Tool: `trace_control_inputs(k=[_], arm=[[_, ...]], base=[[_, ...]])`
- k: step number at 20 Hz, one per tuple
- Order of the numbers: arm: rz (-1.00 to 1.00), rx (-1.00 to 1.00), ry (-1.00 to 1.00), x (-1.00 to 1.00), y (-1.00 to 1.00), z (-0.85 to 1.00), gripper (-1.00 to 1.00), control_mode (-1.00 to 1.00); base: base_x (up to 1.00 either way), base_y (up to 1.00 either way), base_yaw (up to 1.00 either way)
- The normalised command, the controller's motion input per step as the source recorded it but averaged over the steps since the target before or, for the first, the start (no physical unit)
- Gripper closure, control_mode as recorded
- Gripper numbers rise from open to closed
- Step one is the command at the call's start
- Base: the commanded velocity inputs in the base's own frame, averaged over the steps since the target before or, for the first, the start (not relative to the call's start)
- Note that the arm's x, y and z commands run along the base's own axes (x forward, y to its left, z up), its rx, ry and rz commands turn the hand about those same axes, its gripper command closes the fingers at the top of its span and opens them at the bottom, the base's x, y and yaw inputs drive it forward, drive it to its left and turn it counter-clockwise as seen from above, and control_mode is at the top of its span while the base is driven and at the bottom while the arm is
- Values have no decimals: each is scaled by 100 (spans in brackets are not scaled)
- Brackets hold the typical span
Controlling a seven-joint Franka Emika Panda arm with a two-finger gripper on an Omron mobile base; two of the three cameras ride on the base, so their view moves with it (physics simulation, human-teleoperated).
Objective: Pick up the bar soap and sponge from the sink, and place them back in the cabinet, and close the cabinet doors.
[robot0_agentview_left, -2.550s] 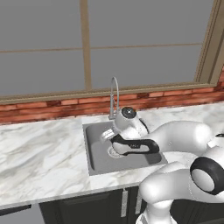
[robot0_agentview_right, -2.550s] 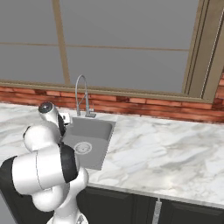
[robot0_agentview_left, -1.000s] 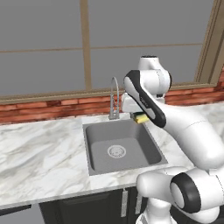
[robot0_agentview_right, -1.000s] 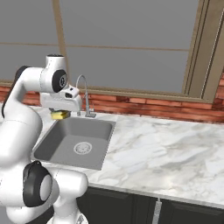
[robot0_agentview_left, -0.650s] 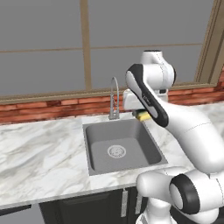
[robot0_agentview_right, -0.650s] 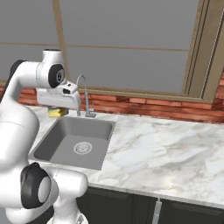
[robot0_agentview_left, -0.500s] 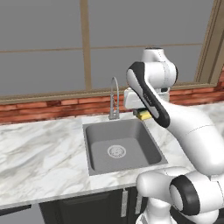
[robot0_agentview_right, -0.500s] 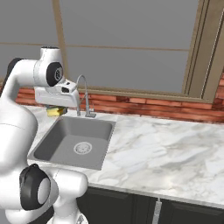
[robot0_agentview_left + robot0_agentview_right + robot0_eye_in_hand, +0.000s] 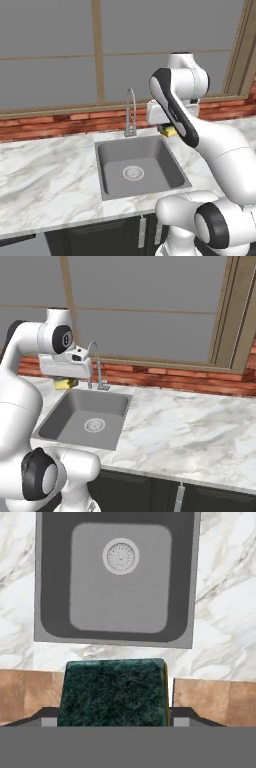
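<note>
The sponge (image 9: 170,132) (image 9: 65,384) hangs in the air in front of the sink (image 9: 107,165) (image 9: 55,423), away from the brick backsplash. My gripper (image 9: 170,130) (image 9: 65,381) is shut on it from both sides. In the hand view the sponge (image 9: 114,692) turns its dark green scrub face to the camera, with a thin yellow edge on its right, between my gripper (image 9: 114,716) fingers. Far below lies the grey sink (image 9: 55,587) with its round drain (image 9: 120,556). The bar soap is out of view.
A chrome faucet (image 9: 131,107) (image 9: 97,363) rises at the sink's back edge. White marble counter (image 9: 45,165) (image 9: 190,421) spreads on both sides. A brick strip and a large window (image 9: 50,50) stand behind.
The gripper has come up out of the sink basin with the sponge in it. Over the last second the hand has drifted slightly right in front of the sink, still shut on the sponge.
</note>
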Motion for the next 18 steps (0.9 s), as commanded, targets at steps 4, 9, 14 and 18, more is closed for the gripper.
trace_control_inputs(k=[4, 9, 14, 18], arm=[[0, 0, 0, -24, -33, 15, 100, -100], [0, 0, 0, -29, -32, 24, 100, -100], [0, 0, 0, -10, -18, 23, 100, -100], [0, 0, -2, 0, -10, 16, 100, -100]], base=[[0, 0, 0], [0, 0, 0], [0, 0, 0], [0, 0, 0]])
